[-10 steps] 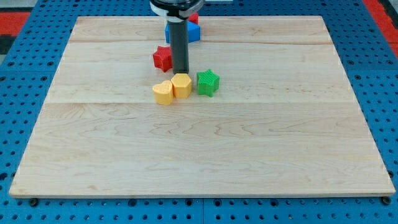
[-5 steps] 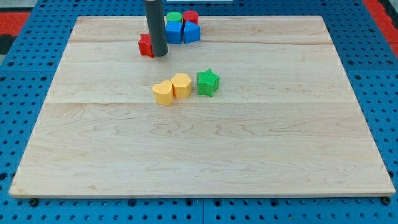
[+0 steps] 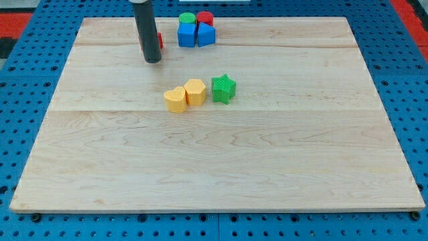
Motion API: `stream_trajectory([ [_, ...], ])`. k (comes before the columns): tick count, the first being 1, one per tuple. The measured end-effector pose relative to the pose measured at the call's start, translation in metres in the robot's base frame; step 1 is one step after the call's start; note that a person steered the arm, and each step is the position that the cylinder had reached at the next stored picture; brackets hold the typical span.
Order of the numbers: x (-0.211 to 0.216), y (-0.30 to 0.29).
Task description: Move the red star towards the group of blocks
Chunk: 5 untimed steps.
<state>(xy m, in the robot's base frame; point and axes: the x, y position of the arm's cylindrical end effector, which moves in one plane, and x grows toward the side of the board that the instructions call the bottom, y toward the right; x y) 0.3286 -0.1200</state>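
Observation:
The red star [image 3: 160, 41] lies near the view's top, left of centre, almost fully hidden behind my rod; only a red sliver shows at the rod's right edge. My tip [image 3: 152, 61] rests on the board just below and in front of the star. To its right at the top is a tight group: a green block [image 3: 186, 18], a red block [image 3: 204, 18], a blue cube [image 3: 186, 34] and a blue block [image 3: 206, 34].
A yellow heart-like block [image 3: 175, 100], a yellow block [image 3: 195, 91] and a green star [image 3: 224, 88] sit in a row near the wooden board's [image 3: 214, 161] middle. Blue pegboard surrounds the board.
The rod has moved up and to the left, and the red star has moved the same way, from beside the yellow blocks to the left of the blue blocks.

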Motion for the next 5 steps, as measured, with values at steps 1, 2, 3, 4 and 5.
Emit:
stream_trajectory([
  [1, 0.005, -0.017],
  [2, -0.011, -0.020],
  [3, -0.017, -0.020],
  [4, -0.017, -0.023],
  [5, -0.017, -0.024],
])
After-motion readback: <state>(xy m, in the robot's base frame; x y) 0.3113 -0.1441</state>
